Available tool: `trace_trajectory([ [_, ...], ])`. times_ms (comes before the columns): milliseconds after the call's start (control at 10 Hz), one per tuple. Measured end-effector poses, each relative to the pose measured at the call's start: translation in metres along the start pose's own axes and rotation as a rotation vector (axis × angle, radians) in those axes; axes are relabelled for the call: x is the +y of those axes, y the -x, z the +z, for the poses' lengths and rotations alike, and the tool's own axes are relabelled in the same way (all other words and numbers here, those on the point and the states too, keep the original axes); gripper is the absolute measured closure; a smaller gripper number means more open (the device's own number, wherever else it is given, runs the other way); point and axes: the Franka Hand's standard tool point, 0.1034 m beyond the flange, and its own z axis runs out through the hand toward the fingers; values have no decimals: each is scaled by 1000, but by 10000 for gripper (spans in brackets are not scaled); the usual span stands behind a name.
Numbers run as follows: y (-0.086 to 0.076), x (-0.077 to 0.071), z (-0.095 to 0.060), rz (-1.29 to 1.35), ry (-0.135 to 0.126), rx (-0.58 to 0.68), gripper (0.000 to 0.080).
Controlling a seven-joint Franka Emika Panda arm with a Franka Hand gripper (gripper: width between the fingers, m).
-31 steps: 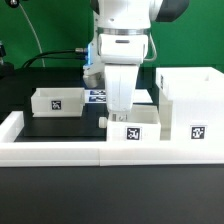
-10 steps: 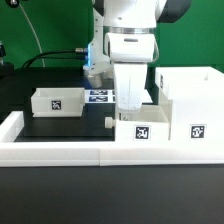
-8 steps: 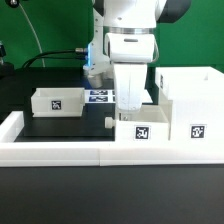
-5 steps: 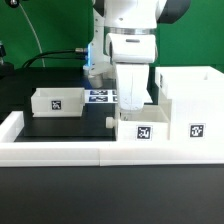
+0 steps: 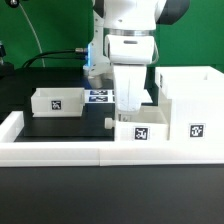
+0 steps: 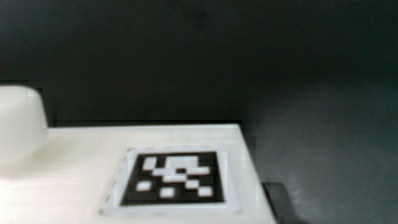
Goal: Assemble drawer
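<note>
My gripper [image 5: 131, 108] reaches down from the white hand onto a small open-top tray [image 5: 140, 130] with a square tag, and is shut on its wall. The fingertips are hidden behind the tray in the exterior view. The tray stands against the front border wall, close to the tall cabinet shell [image 5: 192, 108] on the exterior view's right. In the wrist view the tray's tagged face [image 6: 175, 178] shows in the lower half of the frame. A second tagged tray [image 5: 57, 101] sits at the exterior view's left.
The long low white border wall [image 5: 70, 152] runs along the front and up the left side. The marker board [image 5: 99, 96] lies behind the arm. A small stub [image 5: 106, 120] sticks out at the held tray's left. A white rounded shape [image 6: 18, 120] shows in the wrist view.
Since about three seconds ago, my gripper and the tray have shifted to the exterior view's right, toward the cabinet shell. Over the last second they shift only slightly.
</note>
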Motion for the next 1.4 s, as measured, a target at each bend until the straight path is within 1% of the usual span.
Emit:
trace_trajectory([
  [700, 4, 0, 0, -9, 0, -6, 755],
  [800, 4, 0, 0, -9, 3, -5, 755],
  [900, 2, 1, 1, -11, 30, 1, 755],
  [1000, 3, -1, 2, -12, 25, 0, 755],
  [1400, 6, -1, 2, -5, 24, 0, 755],
])
